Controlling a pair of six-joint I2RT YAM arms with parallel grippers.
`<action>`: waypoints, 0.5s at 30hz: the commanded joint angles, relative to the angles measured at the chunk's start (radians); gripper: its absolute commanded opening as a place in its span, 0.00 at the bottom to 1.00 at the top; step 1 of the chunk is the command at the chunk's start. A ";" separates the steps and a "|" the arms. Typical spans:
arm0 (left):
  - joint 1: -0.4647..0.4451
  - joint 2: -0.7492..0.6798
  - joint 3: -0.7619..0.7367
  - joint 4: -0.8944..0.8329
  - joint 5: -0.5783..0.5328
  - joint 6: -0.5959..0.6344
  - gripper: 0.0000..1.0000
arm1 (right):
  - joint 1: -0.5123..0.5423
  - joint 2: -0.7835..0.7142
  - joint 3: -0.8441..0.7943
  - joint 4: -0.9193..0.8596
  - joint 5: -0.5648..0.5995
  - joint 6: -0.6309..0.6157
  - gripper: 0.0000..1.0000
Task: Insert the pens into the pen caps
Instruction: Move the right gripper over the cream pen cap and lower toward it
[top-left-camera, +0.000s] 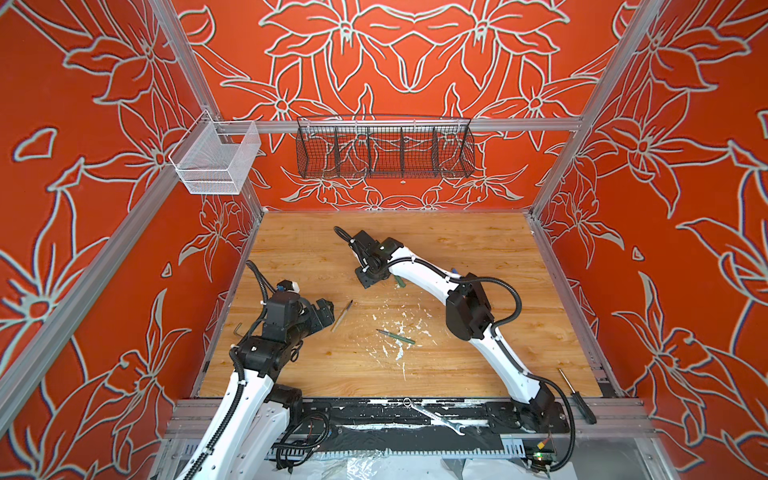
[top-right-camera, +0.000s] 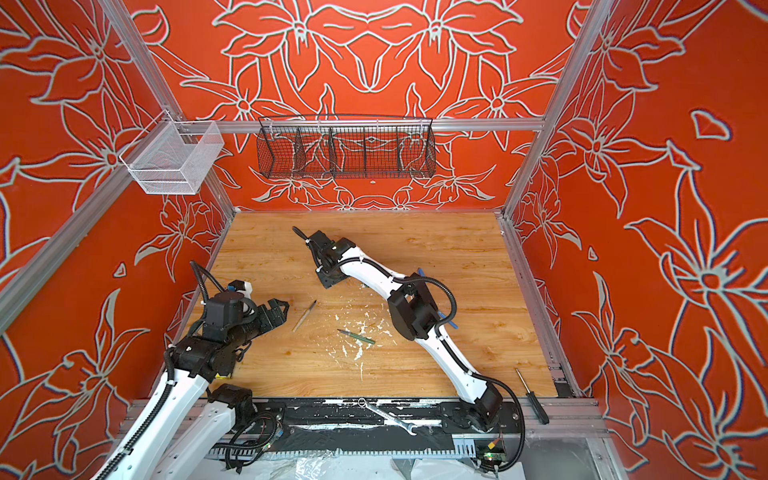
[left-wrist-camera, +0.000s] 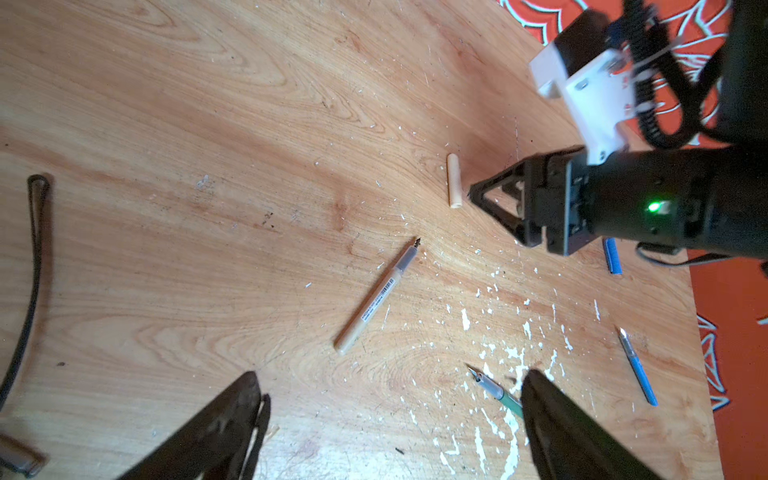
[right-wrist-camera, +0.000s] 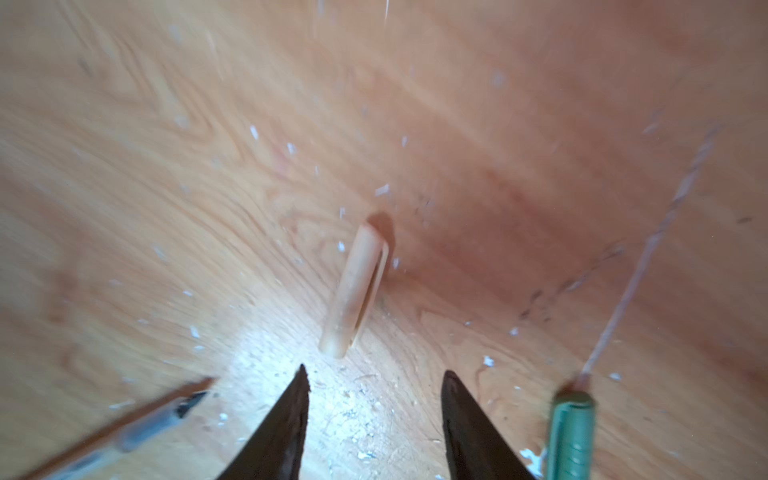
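Three thin stick pens lie uncapped on the wooden table (top-left-camera: 478, 249), pointed tips bare: beige pen (left-wrist-camera: 378, 297), green pen (left-wrist-camera: 498, 392), blue pen (left-wrist-camera: 638, 368). Three stubby tube caps lie separate. The beige cap (right-wrist-camera: 355, 291) lies flat just ahead of the right gripper (right-wrist-camera: 375, 370), whose jaws are parted and empty; the green cap (right-wrist-camera: 571, 436) is beside it and the blue cap (left-wrist-camera: 611, 255) nearby. Left gripper (left-wrist-camera: 390, 374) spread wide, holding nothing.
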 joint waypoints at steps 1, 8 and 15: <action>-0.002 -0.004 -0.014 -0.003 -0.019 0.003 0.97 | 0.018 0.040 0.055 -0.029 0.061 0.039 0.50; -0.002 0.015 -0.021 0.014 0.004 0.004 0.97 | 0.022 0.103 0.070 0.087 0.106 0.076 0.50; -0.002 0.023 -0.014 0.004 -0.001 0.012 0.97 | 0.022 0.183 0.150 0.087 0.091 0.079 0.50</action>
